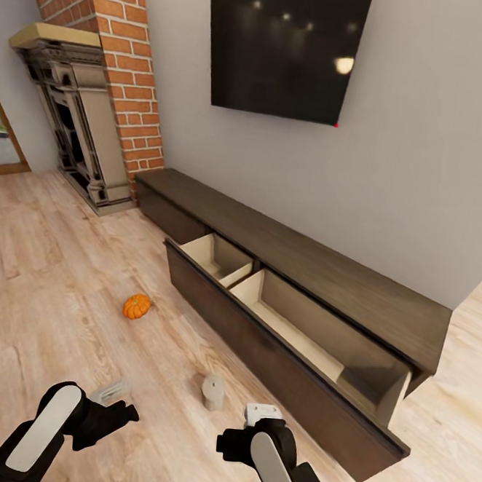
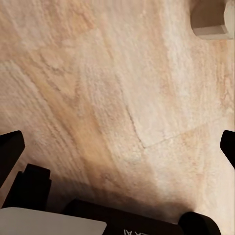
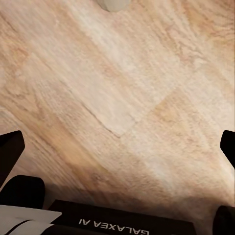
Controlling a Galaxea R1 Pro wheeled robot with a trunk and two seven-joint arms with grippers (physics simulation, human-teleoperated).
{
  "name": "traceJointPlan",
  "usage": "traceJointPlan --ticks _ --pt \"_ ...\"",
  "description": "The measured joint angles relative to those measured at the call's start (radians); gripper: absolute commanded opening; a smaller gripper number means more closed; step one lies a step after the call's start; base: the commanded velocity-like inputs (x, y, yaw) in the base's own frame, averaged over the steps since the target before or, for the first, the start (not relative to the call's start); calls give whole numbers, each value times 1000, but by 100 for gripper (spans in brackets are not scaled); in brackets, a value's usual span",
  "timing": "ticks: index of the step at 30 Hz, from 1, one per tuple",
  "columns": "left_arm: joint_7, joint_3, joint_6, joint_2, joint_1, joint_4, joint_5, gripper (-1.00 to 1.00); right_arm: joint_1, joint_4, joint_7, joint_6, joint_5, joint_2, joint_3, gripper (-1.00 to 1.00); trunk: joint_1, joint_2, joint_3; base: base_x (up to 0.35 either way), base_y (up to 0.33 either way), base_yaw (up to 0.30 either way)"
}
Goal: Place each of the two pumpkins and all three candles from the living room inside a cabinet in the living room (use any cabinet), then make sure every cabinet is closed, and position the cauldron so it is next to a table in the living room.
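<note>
The cabinet (image 1: 319, 266) runs along the wall, with one wide drawer (image 1: 290, 348) pulled out showing two bare beige compartments. One orange pumpkin (image 1: 137, 306) sits on the wood floor in front of it. A pale candle (image 1: 213, 392) stands upright on the floor between my arms, its edge showing as the candle (image 3: 115, 4) in the right wrist view. The pale thing by my left gripper (image 1: 112, 414) is part of my own wrist, not a candle (image 2: 213, 19). The left gripper (image 2: 117, 147) and right gripper (image 3: 117, 149) hang open over bare floor. My right gripper (image 1: 232, 445) is low near the drawer front. The cauldron and table are out of view.
A brick chimney (image 1: 119, 48) with a dark fireplace (image 1: 79, 132) stands at the cabinet's left end. A black TV (image 1: 287, 44) hangs on the wall above. The open drawer's front (image 1: 275, 350) juts into the floor space on my right.
</note>
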Motion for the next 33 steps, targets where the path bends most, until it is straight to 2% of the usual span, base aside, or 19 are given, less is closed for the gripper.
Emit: traceJointPlan --ticks 6,18,25,33 --pt "0 0 -1 0 0 0 -1 100 0 0 0 0 -1 0 0 100 0 0 0 271 85 222" --pt "-1 -1 -2 0 0 0 0 100 0 -1 0 0 -2 0 1 100 0 0 0 99 37 25" --pt "-3 -1 -4 0 0 0 0 100 0 0 0 0 -2 0 2 100 0 0 0 277 76 246" --pt "-2 -5 -6 -4 0 0 -1 100 0 0 1 1 -3 0 3 100 0 0 0 200 -93 183"
